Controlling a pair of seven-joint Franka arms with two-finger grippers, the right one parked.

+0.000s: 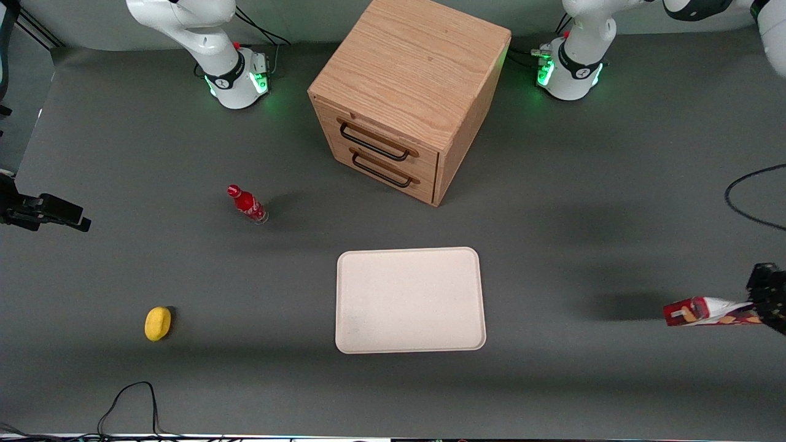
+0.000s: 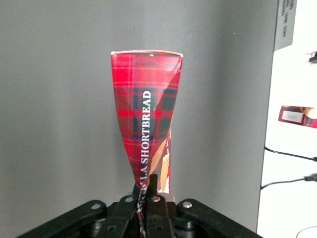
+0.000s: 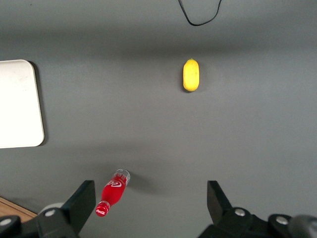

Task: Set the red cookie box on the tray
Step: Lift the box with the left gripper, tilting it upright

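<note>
The red cookie box (image 1: pixel 706 311) is a long slim tartan carton with a white patch and cookie pictures. It hangs end-down above the table toward the working arm's end, casting a shadow on the mat. My gripper (image 1: pixel 760 310) is shut on one end of it. In the left wrist view the red cookie box (image 2: pixel 146 124) sticks straight out from my gripper (image 2: pixel 146 191), its held end squeezed flat between the fingers. The cream-white tray (image 1: pixel 410 299) lies flat with nothing on it, well apart from the box, toward the middle of the table; one end of the tray (image 3: pixel 17 104) shows in the right wrist view.
A wooden drawer cabinet (image 1: pixel 408 92) stands farther from the front camera than the tray. A small red bottle (image 1: pixel 247 204) and a yellow fruit (image 1: pixel 158 323) sit toward the parked arm's end. A black cable (image 1: pixel 746 196) loops near the working arm's table edge.
</note>
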